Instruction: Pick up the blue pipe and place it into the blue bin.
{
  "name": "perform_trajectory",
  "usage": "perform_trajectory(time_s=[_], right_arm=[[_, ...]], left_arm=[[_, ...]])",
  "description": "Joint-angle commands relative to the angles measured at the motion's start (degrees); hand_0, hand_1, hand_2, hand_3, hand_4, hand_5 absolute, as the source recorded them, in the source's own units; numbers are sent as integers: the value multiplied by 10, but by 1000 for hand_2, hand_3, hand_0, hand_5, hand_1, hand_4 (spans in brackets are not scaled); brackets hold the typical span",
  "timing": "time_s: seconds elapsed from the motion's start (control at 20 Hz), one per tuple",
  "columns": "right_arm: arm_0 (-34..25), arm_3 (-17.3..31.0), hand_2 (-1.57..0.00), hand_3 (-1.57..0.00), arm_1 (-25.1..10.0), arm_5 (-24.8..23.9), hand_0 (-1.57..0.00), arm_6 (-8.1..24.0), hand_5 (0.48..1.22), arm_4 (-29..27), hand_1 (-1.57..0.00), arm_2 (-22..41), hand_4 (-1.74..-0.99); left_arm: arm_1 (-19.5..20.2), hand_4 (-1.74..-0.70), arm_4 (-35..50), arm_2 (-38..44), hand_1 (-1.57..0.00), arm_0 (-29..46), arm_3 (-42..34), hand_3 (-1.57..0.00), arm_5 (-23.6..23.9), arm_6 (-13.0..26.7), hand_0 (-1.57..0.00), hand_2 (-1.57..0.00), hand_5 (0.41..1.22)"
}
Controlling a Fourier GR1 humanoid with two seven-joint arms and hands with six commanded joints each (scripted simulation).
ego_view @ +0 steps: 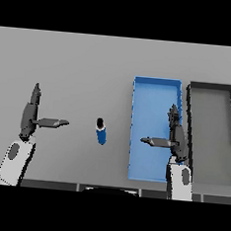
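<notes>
Right robot hand (174, 135) hovers above the blue bin (154, 88), fingers straight, thumb stuck out toward the left, released, grasping nothing. Left robot hand (29, 115) sits well apart on the far side, same pose, fingers straight, thumb pointing inward, also empty.

Blue pipe (101, 131) stands on the grey table (67, 64) between the two robot hands, about midway, just left of the bin's left wall. Not touching the bin, not touched by either robot hand. To the right of the right robot hand lies a dark grey bin (212, 87), side by side with the blue one.

Step in hand, by my read: reach for the pipe, not yet begun. Left robot hand looks like the better choice, since it is slightly closer and no bin wall is in its way. It should move right, lower beside the pipe, close thumb and fingers around the blue body, not the cap. Approach gently from the side; a bump could topple it.

Pipe look: short blue cylinder, dark black top end, seems roughly upright, slightly tilted. Small and slim, likely easy to knock over.
</notes>
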Motion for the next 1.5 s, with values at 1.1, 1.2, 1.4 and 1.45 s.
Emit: perform_trajectory(time_s=[1.1,1.2,1.4,1.45], right_arm=[[45,-66,1,1,-64,28,1,-31,611,103,1,71,-1208],[52,-71,1,1,-70,29,1,-33,613,104,1,69,-1211],[64,-84,1,1,-63,28,1,-35,619,103,1,75,-1223],[66,-88,1,1,-58,26,1,-28,620,108,1,80,-1223]], left_arm=[[125,-1141,25,-118,1,36,-93,1,-303,-56,1,1,503],[106,-1170,4,-142,1,41,-106,1,-300,-55,1,1,490],[67,-1186,-43,-175,1,29,-97,1,-279,-53,1,1,466],[54,-1186,-53,-183,1,24,-91,1,-274,-54,1,1,464]])
